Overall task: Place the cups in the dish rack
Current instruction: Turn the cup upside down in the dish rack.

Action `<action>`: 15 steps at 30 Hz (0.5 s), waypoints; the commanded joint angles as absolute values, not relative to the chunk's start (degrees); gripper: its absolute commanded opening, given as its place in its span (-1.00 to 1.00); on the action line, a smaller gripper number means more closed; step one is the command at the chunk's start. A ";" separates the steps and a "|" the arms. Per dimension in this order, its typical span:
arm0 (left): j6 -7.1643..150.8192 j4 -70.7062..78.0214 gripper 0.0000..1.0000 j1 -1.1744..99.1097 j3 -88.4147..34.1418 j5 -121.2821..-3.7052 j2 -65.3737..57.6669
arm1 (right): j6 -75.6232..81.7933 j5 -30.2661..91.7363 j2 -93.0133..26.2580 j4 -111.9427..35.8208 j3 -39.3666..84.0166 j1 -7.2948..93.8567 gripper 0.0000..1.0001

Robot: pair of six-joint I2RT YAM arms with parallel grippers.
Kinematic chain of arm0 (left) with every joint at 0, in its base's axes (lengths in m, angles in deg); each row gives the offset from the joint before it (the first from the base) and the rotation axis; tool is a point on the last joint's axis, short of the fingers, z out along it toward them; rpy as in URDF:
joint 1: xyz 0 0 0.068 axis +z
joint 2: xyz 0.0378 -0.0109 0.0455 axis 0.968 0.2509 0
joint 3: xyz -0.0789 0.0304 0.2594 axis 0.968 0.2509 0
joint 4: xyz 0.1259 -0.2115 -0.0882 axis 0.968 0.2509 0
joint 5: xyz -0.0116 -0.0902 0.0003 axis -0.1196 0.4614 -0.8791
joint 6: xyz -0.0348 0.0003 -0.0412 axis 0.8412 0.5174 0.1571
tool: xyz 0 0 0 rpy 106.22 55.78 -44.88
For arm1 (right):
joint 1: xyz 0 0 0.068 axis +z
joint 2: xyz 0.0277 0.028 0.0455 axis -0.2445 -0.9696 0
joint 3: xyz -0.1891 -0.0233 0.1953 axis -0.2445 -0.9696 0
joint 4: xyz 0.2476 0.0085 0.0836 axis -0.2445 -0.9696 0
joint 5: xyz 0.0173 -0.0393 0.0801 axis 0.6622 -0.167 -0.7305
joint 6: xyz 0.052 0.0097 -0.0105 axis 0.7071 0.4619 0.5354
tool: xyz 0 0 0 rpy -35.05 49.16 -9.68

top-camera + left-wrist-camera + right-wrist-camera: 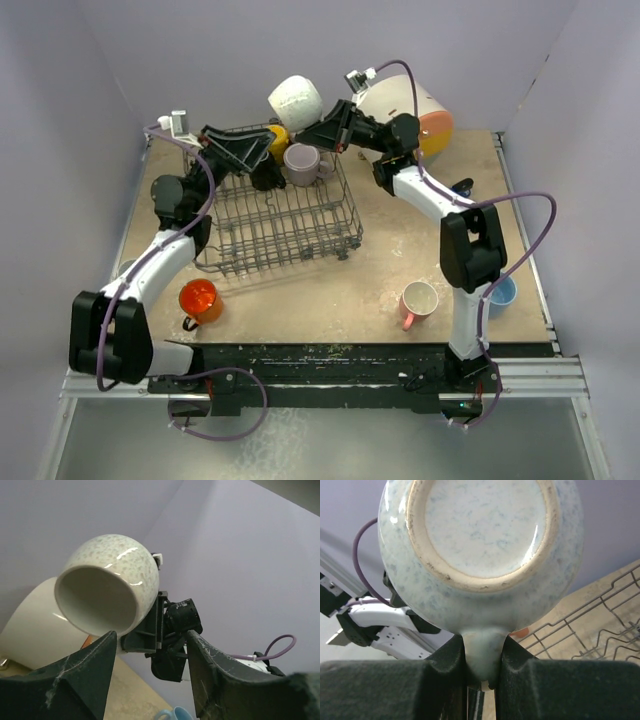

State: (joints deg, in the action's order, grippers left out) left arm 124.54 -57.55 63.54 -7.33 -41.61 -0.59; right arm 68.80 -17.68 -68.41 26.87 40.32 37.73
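While the right gripper (482,667) pinches the handle of a white speckled mug (480,545), one finger pressed against each side of that handle, the mug hangs in the air with its base turned toward the wrist camera. In the overhead view it sits above the 12 o'clock edge of the dish rack (350,225), clear of the wires.

Left gripper (152,639): fingers spread, nothing between them. It faces the open mouth of the held mug from the 9 o'clock side and does not touch it.

Dish rack: stands on the table (350,290), left of centre. A mauve mug (303,160) sits in its 1 o'clock corner. A yellow mug (278,135) shows just beside that one at the far rim, partly hidden by the left gripper. Whether it lies inside the rack cannot be told.

Outside the rack:
- An orange mug (198,298) stands at 7 o'clock from it.
- A white mug with a pink handle (420,300) stands at 4 o'clock.
- A light blue mug (500,292) stands further right, partly behind the right arm.

A large white and orange cylinder (425,115) lies at the table's 1 o'clock.
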 commanded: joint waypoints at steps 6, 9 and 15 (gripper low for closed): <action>105.42 -13.85 0.22 68.32 -8.60 -50.52 -16.28 | 54.28 -18.40 -66.23 25.74 45.23 37.61 -1.00; 98.03 3.68 0.22 68.30 -13.15 -59.22 -19.72 | 49.00 -18.13 -66.39 20.49 46.25 37.62 -1.00; 92.00 22.36 0.18 68.35 -19.11 -70.05 -23.14 | 37.14 -16.77 -67.43 7.85 50.27 38.96 -1.00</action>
State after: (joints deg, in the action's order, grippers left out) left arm 99.58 5.12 68.02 -14.49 -60.10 -20.67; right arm 48.56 -19.60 -68.46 11.79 43.77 37.88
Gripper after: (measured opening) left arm 0.597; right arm 0.188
